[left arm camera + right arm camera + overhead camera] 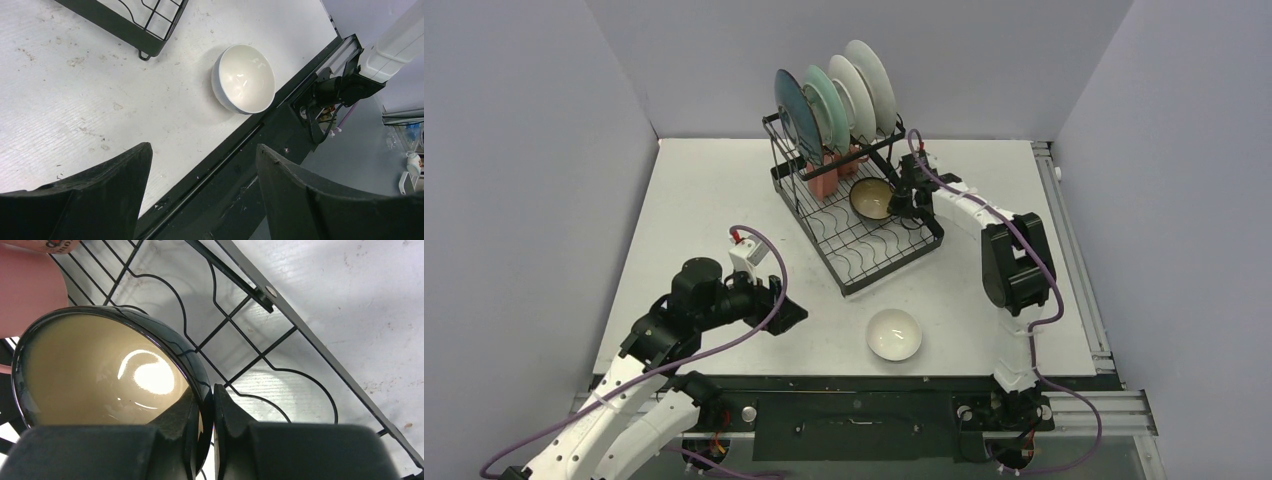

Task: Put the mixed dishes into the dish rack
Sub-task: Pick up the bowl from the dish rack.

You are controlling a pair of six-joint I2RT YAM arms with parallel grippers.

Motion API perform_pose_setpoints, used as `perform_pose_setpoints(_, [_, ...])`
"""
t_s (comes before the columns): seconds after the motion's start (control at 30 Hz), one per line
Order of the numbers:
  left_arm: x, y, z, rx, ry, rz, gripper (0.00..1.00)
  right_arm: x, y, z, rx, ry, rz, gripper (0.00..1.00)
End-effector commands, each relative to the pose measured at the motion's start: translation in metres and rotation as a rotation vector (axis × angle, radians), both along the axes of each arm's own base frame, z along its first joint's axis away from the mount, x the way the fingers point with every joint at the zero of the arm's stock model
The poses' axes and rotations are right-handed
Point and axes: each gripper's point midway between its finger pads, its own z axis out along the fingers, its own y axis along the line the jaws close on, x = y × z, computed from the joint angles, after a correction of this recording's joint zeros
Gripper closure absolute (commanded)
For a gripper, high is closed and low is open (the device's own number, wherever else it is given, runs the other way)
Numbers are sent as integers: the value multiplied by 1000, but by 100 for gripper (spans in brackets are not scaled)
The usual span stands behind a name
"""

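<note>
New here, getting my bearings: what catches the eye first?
Four plates stand upright in the dish rack at the back. The right fingers pinch the rim of the brown bowl on the rack's lower tray, while a small white bowl sits alone on the table in front.

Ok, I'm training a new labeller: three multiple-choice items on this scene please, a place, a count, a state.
1. Where is the white bowl? A in the dish rack; B on the table; C on the floor.
2. How many plates stand in the rack? A two; B six; C four.
3. The right gripper is: A shut on the brown bowl's rim; B open; C out of view.
Key: 1 B, it sits on bare table; 2 C, four stand in the slots; 3 A, its jaws pinch the rim.
</note>
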Motion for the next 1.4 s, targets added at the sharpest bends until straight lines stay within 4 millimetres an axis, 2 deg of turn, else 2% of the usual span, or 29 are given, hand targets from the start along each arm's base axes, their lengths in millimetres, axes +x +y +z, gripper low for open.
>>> perform_pose_setpoints(0.0, [8, -2, 12, -33, -46, 14, 27, 16, 6, 35, 63, -111, -4, 100])
perform_pose_setpoints(0.17, [12, -1, 9, -19, -41, 30, 27, 10, 5, 51, 65, -140, 21, 100])
perform_pose_setpoints(0.33, [17, -3, 9, -12, -19, 40, 24, -5, -2, 86, 48, -204, 39, 100])
perform_pose_setpoints(0.37, [19, -3, 9, -10, -12, 43, 23, -11, -2, 85, 35, -201, 52, 100])
perform_pose_setpoints(0.4, [19, -3, 9, -5, -5, 46, 22, -16, -3, 97, 29, -226, 62, 100])
perform_pose_setpoints(0.43, [22, -3, 10, -5, -1, 60, 21, -21, -5, 96, 18, -221, 65, 100])
perform_pose_setpoints(0.47, [23, -4, 12, -12, -3, 65, 21, -26, -6, 108, 7, -248, 73, 100])
perform_pose_setpoints(0.5, [24, -5, 17, -25, -3, 67, 21, -33, -9, 106, -8, -240, 76, 100])
perform_pose_setpoints(0.53, [26, -6, 20, -34, -10, 71, 20, -38, -10, 118, -16, -267, 85, 100])
perform_pose_setpoints(0.57, [28, -7, 25, -43, -14, 79, 19, -45, -13, 114, -36, -259, 85, 100])
perform_pose_setpoints(0.63, [32, -8, 33, -51, -20, 91, 18, -60, -17, 130, -70, -293, 95, 100])
perform_pose_setpoints(0.67, [34, -8, 34, -49, -16, 98, 18, -67, -17, 129, -106, -298, 103, 100])
perform_pose_setpoints(0.7, [35, -8, 39, -54, -23, 102, 18, -74, -19, 138, -114, -317, 105, 100])
perform_pose_setpoints(0.8, [40, -9, 53, -64, -35, 118, 18, -96, -21, 144, -181, -335, 129, 100])
perform_pose_setpoints(0.83, [40, -9, 55, -66, -37, 123, 18, -103, -21, 152, -190, -358, 133, 100])
perform_pose_setpoints(0.93, [42, -11, 64, -87, -30, 130, 18, -120, -22, 152, -205, -363, 154, 100])
perform_pose_setpoints(1.2, [46, -19, 62, -104, 30, 143, 19, -158, -16, 166, -256, -411, 207, 100])
perform_pose_setpoints(1.37, [51, -24, 60, -119, 67, 173, 20, -181, -3, 179, -279, -454, 245, 100])
